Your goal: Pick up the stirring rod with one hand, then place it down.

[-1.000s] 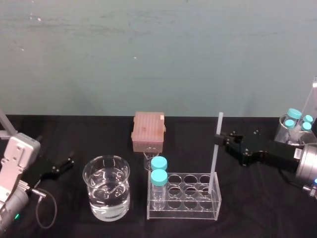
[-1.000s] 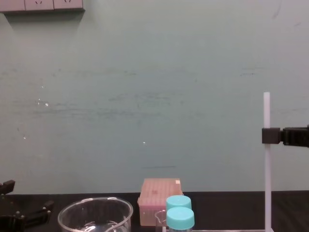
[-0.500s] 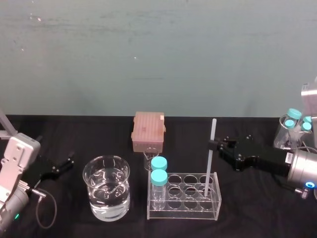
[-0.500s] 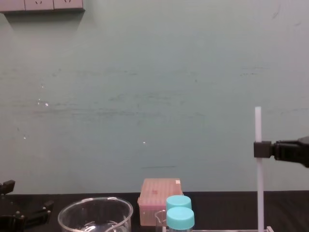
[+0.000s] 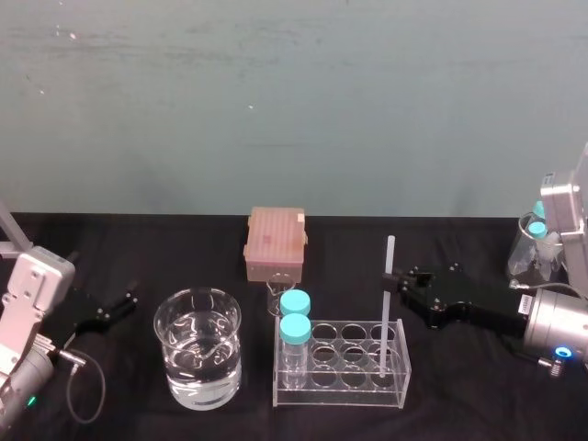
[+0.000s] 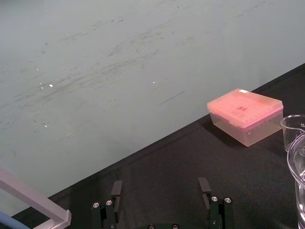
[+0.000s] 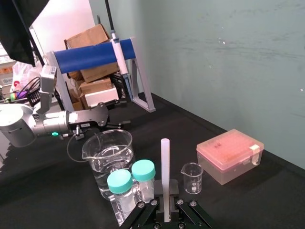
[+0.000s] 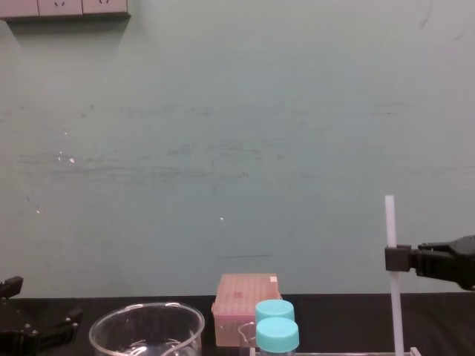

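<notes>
The right gripper (image 5: 390, 277) is reaching in from the right and pinching the stirring rod (image 5: 385, 323) between its slim black fingers, gripping it a little below the top end. The rod is standing nearly upright, and its lower end is sitting down inside a hole on the right side of the clear test-tube rack (image 5: 342, 378); whether the tip is touching the rack's floor cannot be told. In the chest view the gripper (image 8: 397, 258) is clamping the rod (image 8: 390, 219) from the right. Two blue-capped bottles (image 5: 295, 329) are standing at the rack's left end, well apart from the rod. A beaker of water (image 5: 197, 360) is sitting left of the rack, and a pink box (image 5: 275, 242) is lying farther back. The left gripper (image 5: 112, 309) is idling low over the black table (image 5: 138, 248) at the far left, its fingers (image 6: 116, 188) spread apart.
</notes>
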`<state>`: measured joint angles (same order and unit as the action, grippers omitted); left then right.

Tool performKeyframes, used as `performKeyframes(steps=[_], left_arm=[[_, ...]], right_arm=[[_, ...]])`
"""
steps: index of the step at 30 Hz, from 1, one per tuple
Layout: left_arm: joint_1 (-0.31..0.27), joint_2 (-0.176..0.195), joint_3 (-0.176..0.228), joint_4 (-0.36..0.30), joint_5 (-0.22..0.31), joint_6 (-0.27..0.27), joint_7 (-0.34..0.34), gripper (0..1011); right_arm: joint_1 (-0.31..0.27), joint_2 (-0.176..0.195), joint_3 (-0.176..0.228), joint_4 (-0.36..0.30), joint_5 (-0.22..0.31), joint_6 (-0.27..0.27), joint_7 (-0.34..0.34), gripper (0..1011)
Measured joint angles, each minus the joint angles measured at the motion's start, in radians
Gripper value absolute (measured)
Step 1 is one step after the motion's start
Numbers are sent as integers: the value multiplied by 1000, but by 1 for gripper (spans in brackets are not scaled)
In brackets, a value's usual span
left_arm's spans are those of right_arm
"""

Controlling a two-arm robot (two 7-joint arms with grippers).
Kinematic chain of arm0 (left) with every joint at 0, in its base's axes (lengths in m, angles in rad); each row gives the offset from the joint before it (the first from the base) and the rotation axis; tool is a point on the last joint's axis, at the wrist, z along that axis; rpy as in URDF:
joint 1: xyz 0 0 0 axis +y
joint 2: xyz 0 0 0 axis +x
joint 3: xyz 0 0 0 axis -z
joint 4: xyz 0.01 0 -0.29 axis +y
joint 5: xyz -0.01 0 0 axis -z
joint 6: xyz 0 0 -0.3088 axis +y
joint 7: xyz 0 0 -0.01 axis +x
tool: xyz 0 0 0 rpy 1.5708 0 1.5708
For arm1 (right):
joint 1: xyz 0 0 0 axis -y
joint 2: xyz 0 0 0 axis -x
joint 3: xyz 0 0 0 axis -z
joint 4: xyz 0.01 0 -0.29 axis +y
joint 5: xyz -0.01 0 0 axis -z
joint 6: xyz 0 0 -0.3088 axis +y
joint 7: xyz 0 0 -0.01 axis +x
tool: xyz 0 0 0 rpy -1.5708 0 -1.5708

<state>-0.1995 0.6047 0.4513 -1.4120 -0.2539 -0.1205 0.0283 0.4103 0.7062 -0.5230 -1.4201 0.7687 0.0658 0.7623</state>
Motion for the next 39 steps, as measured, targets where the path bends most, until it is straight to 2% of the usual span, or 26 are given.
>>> performKeyframes(steps=[14, 39], left_arm=[[0, 0, 0, 0, 0, 0, 0, 1005], [0, 0, 0, 0, 0, 0, 0, 1005]], right_arm=[[2, -16, 3, 29, -14, -3, 10, 61], [-13, -4, 8, 12, 1, 19, 21, 61]])
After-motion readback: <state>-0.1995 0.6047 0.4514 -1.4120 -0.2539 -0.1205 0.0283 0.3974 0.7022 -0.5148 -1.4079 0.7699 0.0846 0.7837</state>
